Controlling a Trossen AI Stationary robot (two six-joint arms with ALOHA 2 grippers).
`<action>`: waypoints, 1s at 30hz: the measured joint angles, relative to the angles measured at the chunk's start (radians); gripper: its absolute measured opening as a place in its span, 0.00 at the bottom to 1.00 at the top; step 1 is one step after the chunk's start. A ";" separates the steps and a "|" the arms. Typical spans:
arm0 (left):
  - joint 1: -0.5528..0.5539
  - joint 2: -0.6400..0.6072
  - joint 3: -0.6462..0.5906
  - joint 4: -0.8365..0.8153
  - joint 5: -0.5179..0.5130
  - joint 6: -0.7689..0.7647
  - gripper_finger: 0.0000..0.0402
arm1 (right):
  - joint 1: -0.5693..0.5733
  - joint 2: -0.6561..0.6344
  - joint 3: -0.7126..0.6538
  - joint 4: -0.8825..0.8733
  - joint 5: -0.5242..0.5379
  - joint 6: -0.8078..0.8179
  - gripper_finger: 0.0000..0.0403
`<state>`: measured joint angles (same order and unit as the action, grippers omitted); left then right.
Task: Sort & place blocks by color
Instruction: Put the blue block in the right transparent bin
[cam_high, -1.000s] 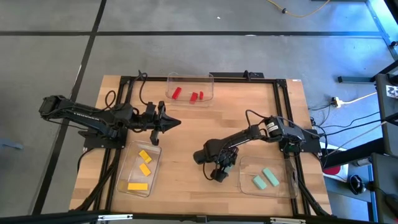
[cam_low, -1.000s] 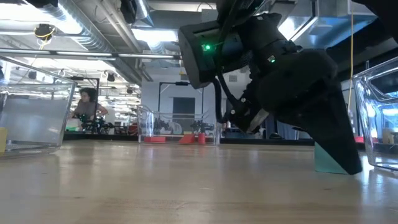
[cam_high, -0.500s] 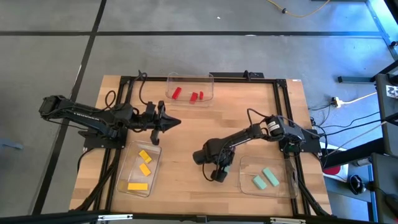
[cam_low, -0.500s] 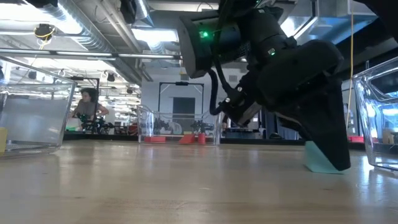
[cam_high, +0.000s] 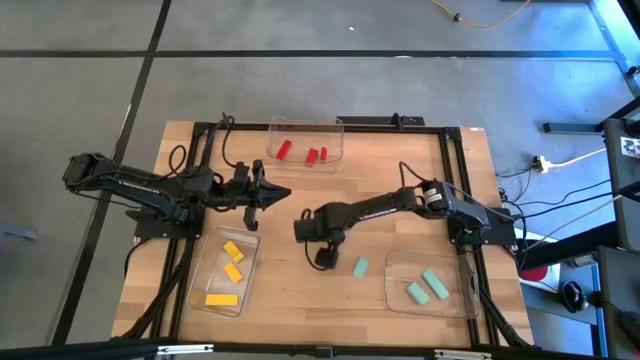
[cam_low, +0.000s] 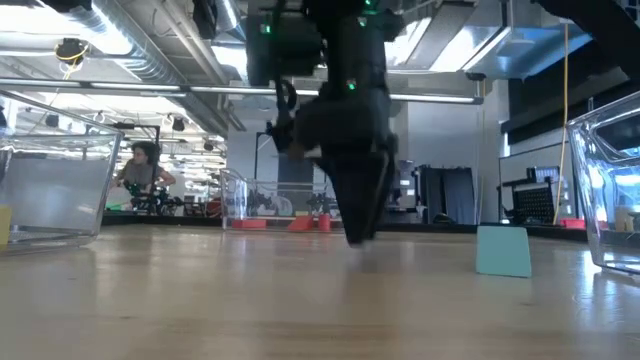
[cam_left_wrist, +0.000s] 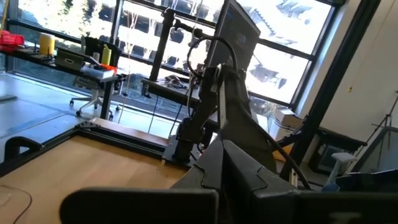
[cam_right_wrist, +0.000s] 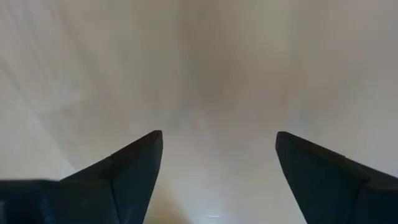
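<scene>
A loose mint block (cam_high: 360, 267) (cam_low: 503, 250) stands on its flat base on the bare table, just left of the right-hand clear tray (cam_high: 455, 296), which holds two mint blocks (cam_high: 425, 285). My right gripper (cam_high: 324, 260) (cam_low: 360, 232) (cam_right_wrist: 217, 134) points down over the table's middle, to the left of that loose block. It is open, with only bare wood between its fingers. Three yellow blocks (cam_high: 231, 265) lie in the near-left tray, and three red blocks (cam_high: 305, 153) lie in the far tray. My left gripper (cam_high: 286, 195) waits shut high over bare table, beyond and to the right of the yellow tray's far end.
The three clear trays stand at the far middle (cam_high: 338, 140), the near left (cam_high: 200, 285) and the near right. Bare wood lies between them around the table's centre. A black frame (cam_high: 445, 150) borders the table. In the low view a person (cam_low: 140, 170) shows far behind the table.
My right gripper has swung from beside the mint tray toward the table's left and a little toward the far edge, ending at the centre. The mint block that its fingers stood over is left standing on the table, now apart from the gripper.
</scene>
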<state>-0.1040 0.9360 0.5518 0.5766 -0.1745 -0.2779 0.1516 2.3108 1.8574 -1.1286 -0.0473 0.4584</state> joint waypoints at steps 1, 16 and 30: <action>0.000 -0.002 0.000 0.000 0.000 0.000 0.00 | -0.005 -0.003 0.018 -0.013 0.015 -0.026 0.78; 0.019 -0.008 0.000 0.000 0.000 0.001 0.00 | 0.054 -0.347 -0.265 0.037 0.027 -0.308 0.78; 0.050 -0.008 0.000 0.007 0.031 0.001 0.00 | 0.144 -0.523 -0.484 0.357 0.002 -0.635 0.78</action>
<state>-0.0544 0.9283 0.5518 0.5840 -0.1434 -0.2768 0.2958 1.7879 1.3733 -0.7713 -0.0450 -0.1764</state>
